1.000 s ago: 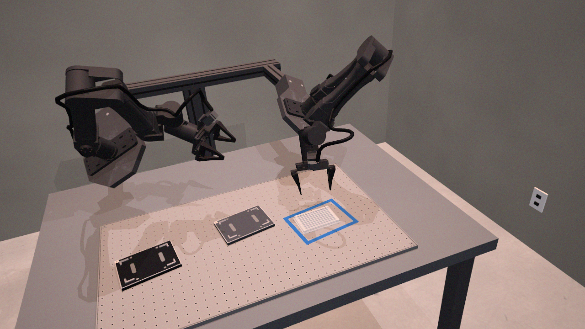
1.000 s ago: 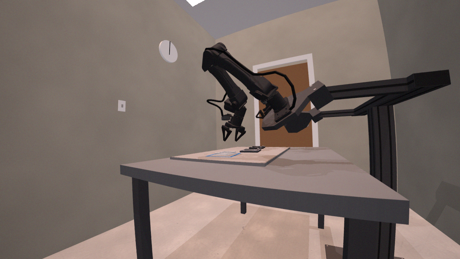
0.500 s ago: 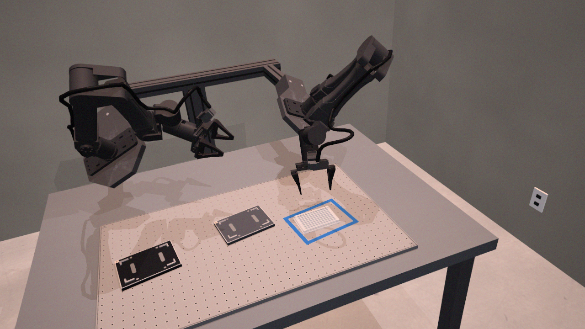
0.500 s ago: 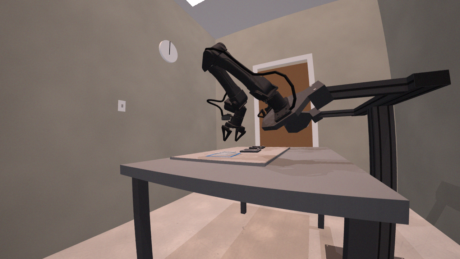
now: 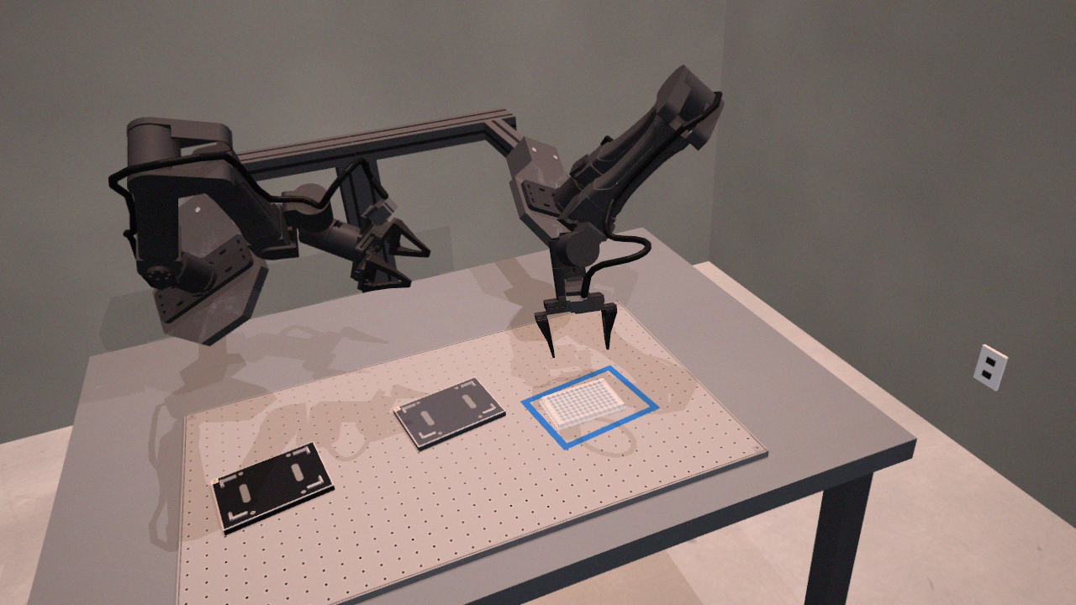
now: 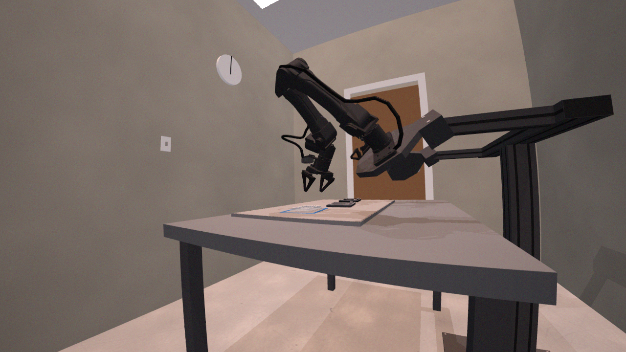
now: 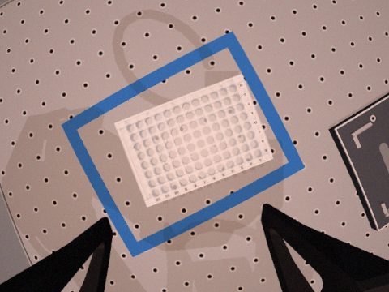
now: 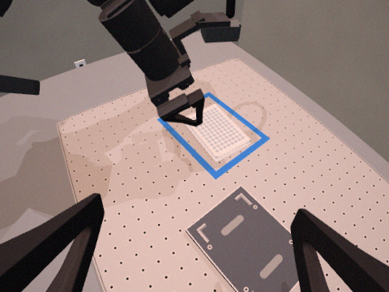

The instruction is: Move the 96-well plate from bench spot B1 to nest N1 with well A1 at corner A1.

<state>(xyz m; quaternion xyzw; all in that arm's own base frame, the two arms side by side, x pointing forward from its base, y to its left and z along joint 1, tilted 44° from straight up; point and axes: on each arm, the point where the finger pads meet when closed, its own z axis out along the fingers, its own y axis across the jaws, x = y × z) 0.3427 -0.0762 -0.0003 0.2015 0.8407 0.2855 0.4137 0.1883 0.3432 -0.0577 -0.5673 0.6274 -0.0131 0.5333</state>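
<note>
Though left gripper [image 5: 581, 352] [image 6: 313, 191] [image 7: 185, 212] [image 8: 196, 121] and right gripper [image 5: 419, 269] [image 6: 353, 156] [image 8: 199, 212] hover, fingers apart: one white 96-well plate [image 5: 582, 402] [image 6: 304, 209] [image 7: 194, 139] [image 8: 220, 131], flat inside blue outline [image 5: 612, 427] [image 6: 324, 209] [image 7: 150, 81] [image 8: 242, 156], one corner close against its border.
</note>
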